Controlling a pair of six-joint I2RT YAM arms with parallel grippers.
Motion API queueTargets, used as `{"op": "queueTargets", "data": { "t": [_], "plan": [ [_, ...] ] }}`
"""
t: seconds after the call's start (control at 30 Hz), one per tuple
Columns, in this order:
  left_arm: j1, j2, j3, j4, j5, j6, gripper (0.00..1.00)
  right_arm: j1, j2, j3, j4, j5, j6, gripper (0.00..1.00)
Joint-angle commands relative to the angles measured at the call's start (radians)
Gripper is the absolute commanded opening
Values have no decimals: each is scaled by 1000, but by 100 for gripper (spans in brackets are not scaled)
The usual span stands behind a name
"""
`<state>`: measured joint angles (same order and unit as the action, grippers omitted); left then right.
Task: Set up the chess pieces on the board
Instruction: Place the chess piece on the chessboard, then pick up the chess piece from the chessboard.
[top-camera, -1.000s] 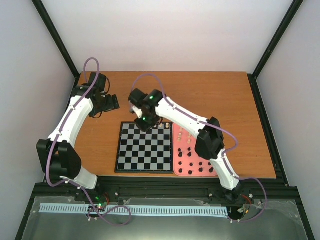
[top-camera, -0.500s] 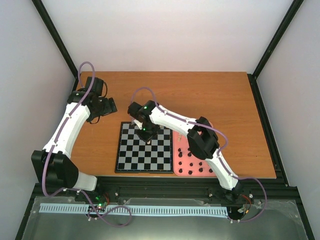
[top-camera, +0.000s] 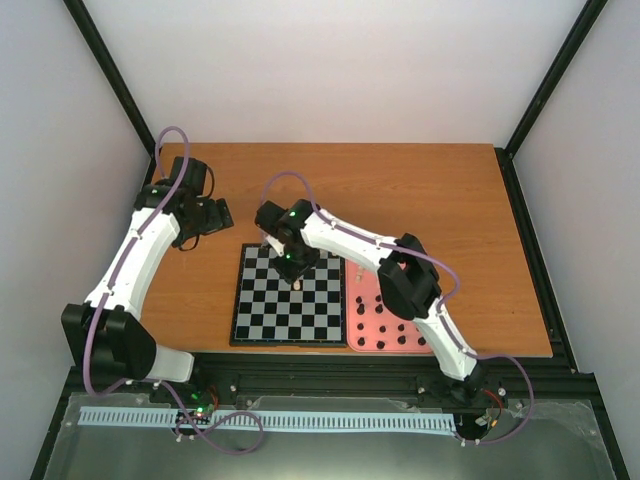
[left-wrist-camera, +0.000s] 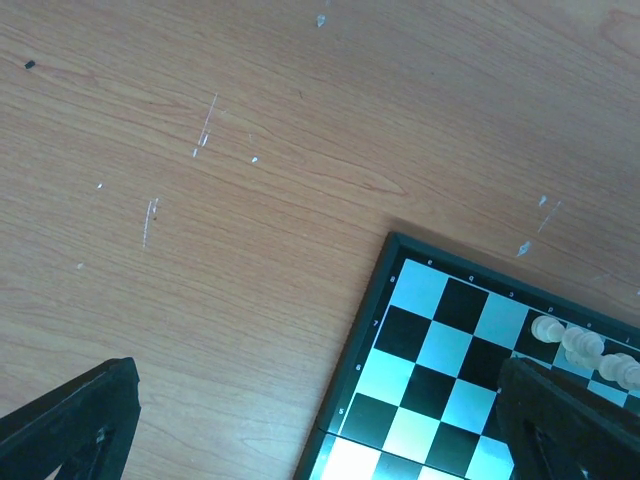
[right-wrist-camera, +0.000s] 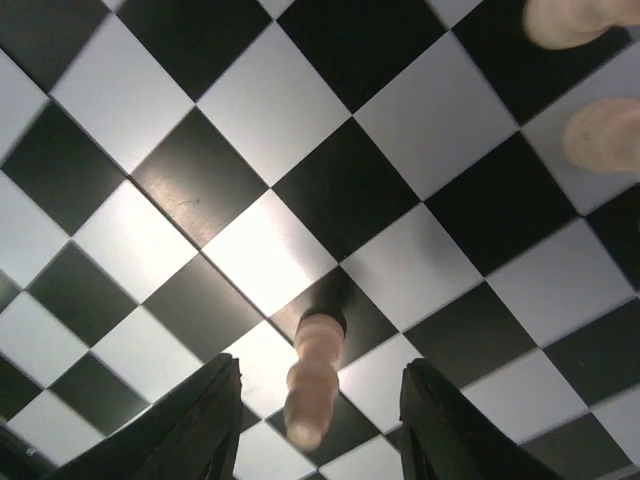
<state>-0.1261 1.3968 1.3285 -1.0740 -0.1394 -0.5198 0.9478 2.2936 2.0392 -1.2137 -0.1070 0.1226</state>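
Pawn (right-wrist-camera: 318, 345) stands free inside spread right gripper (right-wrist-camera: 320, 400); lift straight up without brushing it. Left gripper (left-wrist-camera: 315, 390) spread, empty.

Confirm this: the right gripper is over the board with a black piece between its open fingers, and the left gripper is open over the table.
One error: the piece between the fingers of the right gripper is cream, not black; the right wrist view shows it. The rest stands: it is over the board, fingers open, and the left gripper is open over the table.
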Motion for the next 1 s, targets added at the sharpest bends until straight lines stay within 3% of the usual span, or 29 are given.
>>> {"op": "queueTargets", "data": {
  "t": [0.0, 0.17, 0.23, 0.3, 0.43, 0.57, 0.73, 0.97],
  "plan": [
    [6, -41, 2, -31, -3, 25, 100, -8, -164, 9, 1, 32, 20, 48],
    [6, -59, -17, -19, 99, 61, 99, -85, -304, 1, -27, 35, 55, 51],
    [-5, -59, -16, -6, 180, 79, 92, -137, -365, -29, -30, 55, 65, 51],
    [-68, -48, 0, -14, 198, 103, 85, -198, -415, -79, -29, 76, 70, 51],
    [-289, 18, 26, -60, 196, 118, 84, -339, -488, -232, 9, 71, 64, 51],
    [-436, 68, -17, -37, 196, 93, 80, -434, -524, -368, 43, 62, 47, 52],
    [-527, 147, -79, 38, 203, 78, 75, -507, -542, -450, 70, 61, 35, 52],
    [-553, 248, -114, 121, 214, 85, 63, -539, -538, -465, 84, 52, 33, 52]
  ]
}}
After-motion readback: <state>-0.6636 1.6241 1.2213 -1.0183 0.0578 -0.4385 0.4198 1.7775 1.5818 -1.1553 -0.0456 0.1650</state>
